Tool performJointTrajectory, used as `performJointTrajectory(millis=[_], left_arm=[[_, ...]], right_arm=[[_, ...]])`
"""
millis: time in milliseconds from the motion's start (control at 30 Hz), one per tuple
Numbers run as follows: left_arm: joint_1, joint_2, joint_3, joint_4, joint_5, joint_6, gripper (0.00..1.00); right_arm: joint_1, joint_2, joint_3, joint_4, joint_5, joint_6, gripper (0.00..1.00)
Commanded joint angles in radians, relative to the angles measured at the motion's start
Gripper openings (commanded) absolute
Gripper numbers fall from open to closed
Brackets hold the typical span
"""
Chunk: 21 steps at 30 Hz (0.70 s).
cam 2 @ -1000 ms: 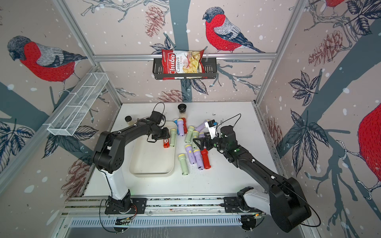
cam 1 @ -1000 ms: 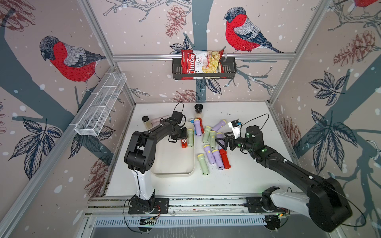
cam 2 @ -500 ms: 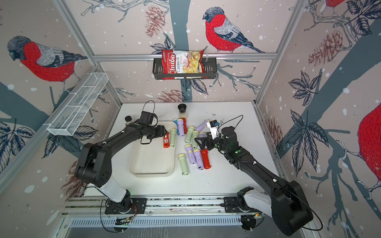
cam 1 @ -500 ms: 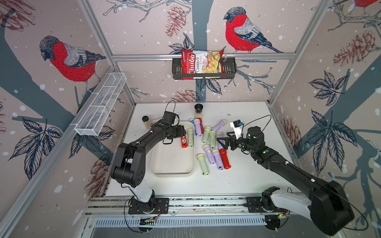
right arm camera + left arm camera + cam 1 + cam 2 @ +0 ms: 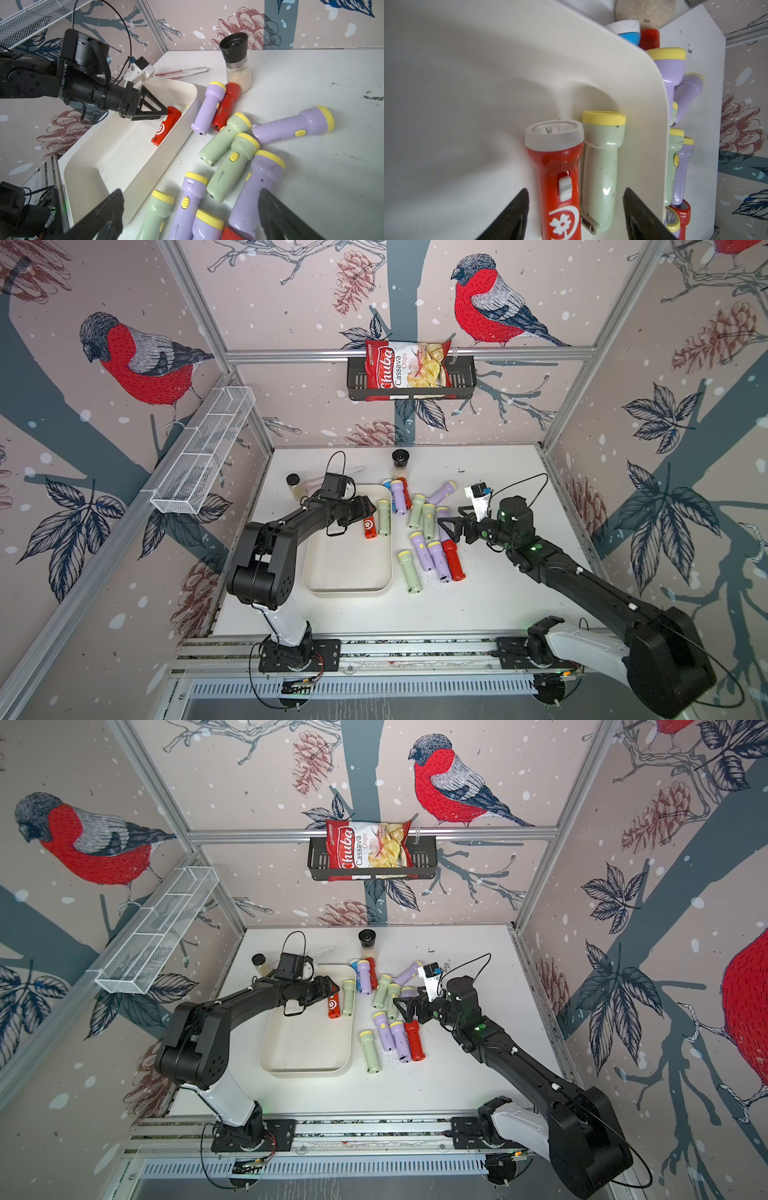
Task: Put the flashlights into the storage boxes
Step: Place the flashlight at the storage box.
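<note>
The cream storage box (image 5: 347,568) lies left of centre in both top views. A red flashlight (image 5: 556,166) and a pale green flashlight (image 5: 602,166) lie side by side in its far right corner. My left gripper (image 5: 575,207) is open just above them, its fingers wide of both and touching neither. Several lilac, green and red flashlights (image 5: 428,522) lie loose on the table to the right of the box. My right gripper (image 5: 190,207) hovers open over this pile, holding nothing.
A black-capped glass jar (image 5: 400,462) stands behind the pile. A smaller jar (image 5: 294,485) and a thin pink tool (image 5: 182,72) lie behind the box. A white wire-mesh rack (image 5: 203,452) hangs on the left wall, and a black basket (image 5: 461,381) with a chip bag on the back wall.
My left gripper has opened and let go of the red flashlight, which now lies in the box. The left arm's elbow has shifted. The right arm has hardly moved.
</note>
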State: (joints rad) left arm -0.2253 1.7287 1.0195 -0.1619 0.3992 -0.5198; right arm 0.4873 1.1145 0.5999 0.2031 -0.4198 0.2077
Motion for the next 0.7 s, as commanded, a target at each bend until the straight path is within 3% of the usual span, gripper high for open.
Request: performJointTrajectory(millis=[0,667], left_arm=[[0.002,0.025,0.011,0.042,0.025,0.018,0.72],[-0.020,0.091,0.067,0.114,0.111,0.004,0.71]], right_arm=[[0.001,-0.009,-0.002,0.005,0.015,0.004,1.00],[0.006,-0.025,0.002,-0.007,0.035,0.006,1.00]])
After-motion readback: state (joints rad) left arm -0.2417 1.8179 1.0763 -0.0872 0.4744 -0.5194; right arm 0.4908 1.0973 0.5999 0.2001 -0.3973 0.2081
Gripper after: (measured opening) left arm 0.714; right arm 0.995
